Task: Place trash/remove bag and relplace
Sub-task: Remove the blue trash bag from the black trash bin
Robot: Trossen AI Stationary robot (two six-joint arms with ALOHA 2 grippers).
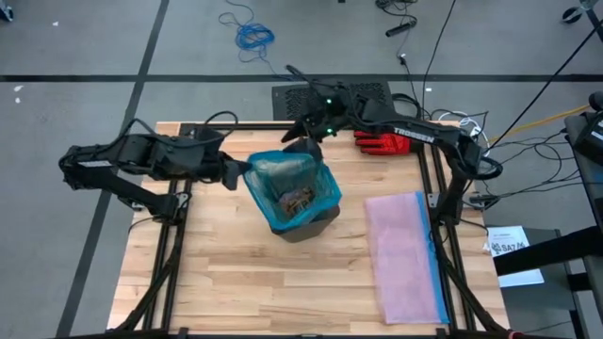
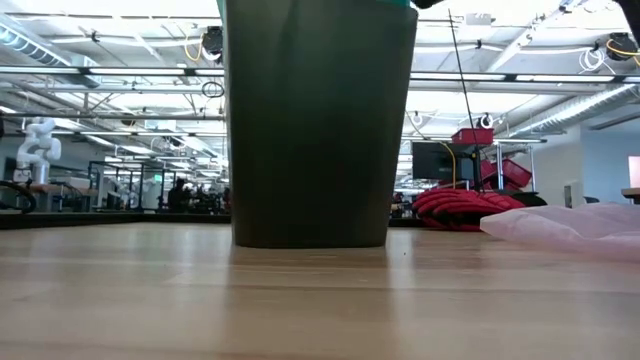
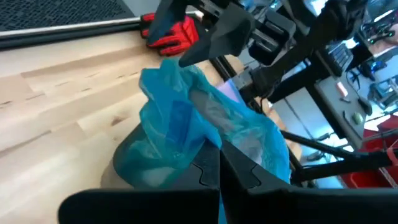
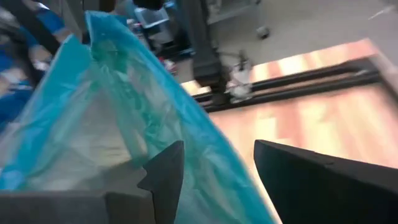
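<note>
Overhead first: bin [image 1: 316,224] stands mid-table, lined with the teal bag [image 1: 325,193], brown trash [image 1: 298,198] down inside. Your left gripper [image 1: 237,173] sits at the bag's left rim, fingers closed on the plastic there. Your right gripper [image 1: 309,132] hangs at the far rim, fingers spread, holding nothing that I can see. Pink bag [image 1: 405,252] lies flat well to the right, red glove [image 1: 382,143] by the far edge. Table-level view: only the bin's dark wall [image 2: 315,120] and a teal sliver on top. Left wrist view: bag [image 3: 186,124] bunched and lifted in translucent folds above the closed fingers [image 3: 239,168]. Right wrist view: spread fingers [image 4: 165,171] straddle the teal rim [image 4: 155,93]. Close the right on that edge before lifting, and raise both sides evenly so the thin plastic doesn't tear or spill.
</note>
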